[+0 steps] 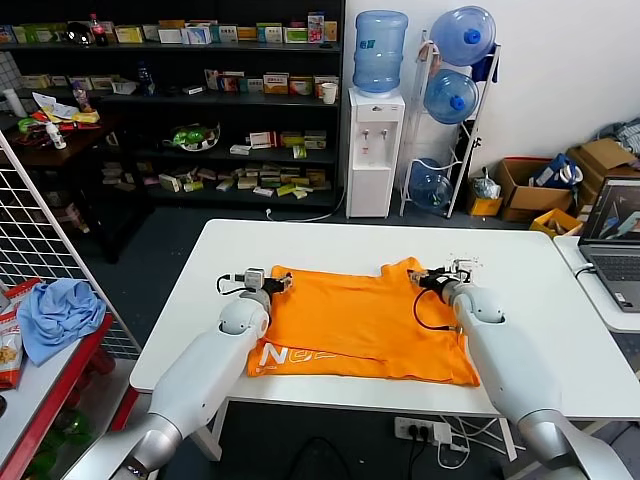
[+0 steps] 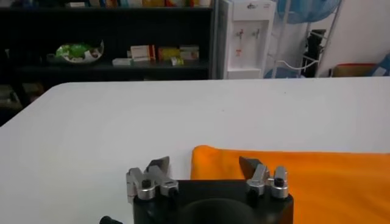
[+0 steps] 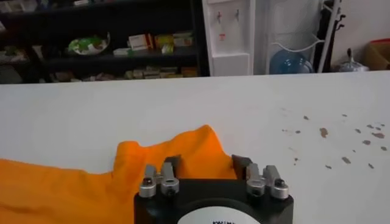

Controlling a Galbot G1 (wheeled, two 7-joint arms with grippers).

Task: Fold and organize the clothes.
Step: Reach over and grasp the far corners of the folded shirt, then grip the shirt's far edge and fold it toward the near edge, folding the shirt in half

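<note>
T-shirt [image 1: 365, 322] is lying flat on the white surface [image 1: 520, 290] in front of me, bright orange, with its long axis running side to side across my body. Nearest me, its front hem is showing white lettering [image 1: 283, 354] on a strip that is peeking out from under an upper layer, so I am judging it as already doubled over once, the fold lying crosswise. The fabric is looking soft and mostly smooth, with a low ridge crossing the middle.

Moving outward, I am reaching both arms along its two sides. My left gripper [image 1: 272, 285] is sitting at the far left corner of the cloth [image 2: 286, 176], fingers spread apart and holding nothing; in my left wrist view the orange edge is starting just inside the span of the fingers and running off to one side. My right gripper [image 1: 432, 279] is likewise spread and empty, poised over the far right corner [image 3: 183, 149], where a small bunched peak of fabric is rising between its fingers.

Each arm is therefore nearest its own far corner, and I am judging the next pinch to depend on closing on those two corners together. Beyond them the surface is carrying only a few brown specks [image 3: 341, 137].
</note>
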